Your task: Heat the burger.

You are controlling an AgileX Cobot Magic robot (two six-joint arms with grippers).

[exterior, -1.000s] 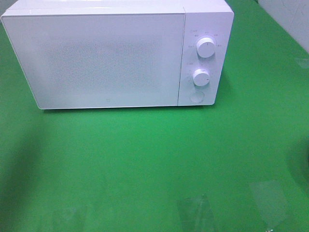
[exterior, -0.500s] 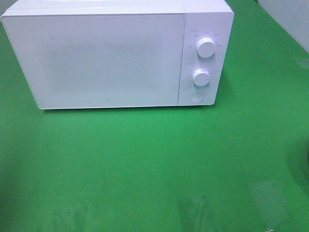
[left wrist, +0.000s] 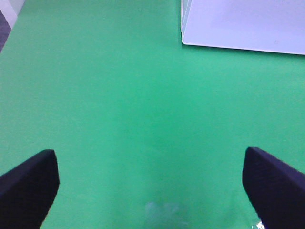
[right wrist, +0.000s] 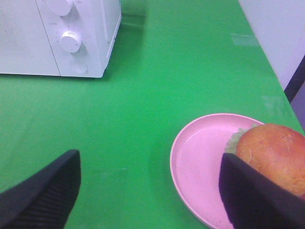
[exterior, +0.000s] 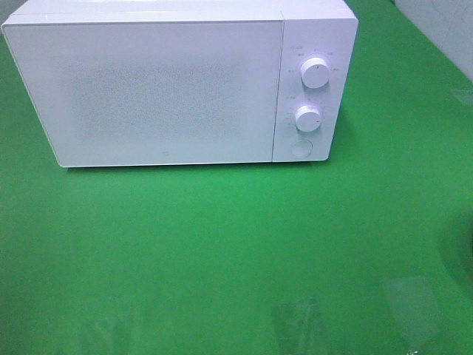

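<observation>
The burger (right wrist: 274, 148), golden-brown bun with green lettuce at its edge, sits on a round pink plate (right wrist: 200, 152) and shows only in the right wrist view. My right gripper (right wrist: 150, 160) is open above the green table, and one finger (right wrist: 252, 195) covers part of the plate and burger. Nothing is between its fingers. My left gripper (left wrist: 150, 162) is open wide over bare green table with nothing held. Neither gripper nor the burger appears in the exterior high view.
A white microwave (exterior: 148, 89) stands at the back with its door shut. Two knobs (exterior: 315, 74) and a round button (exterior: 300, 149) are on its right panel. Its corner (left wrist: 243, 24) shows ahead of the left gripper. A pale wall (right wrist: 281, 28) borders the table's right edge.
</observation>
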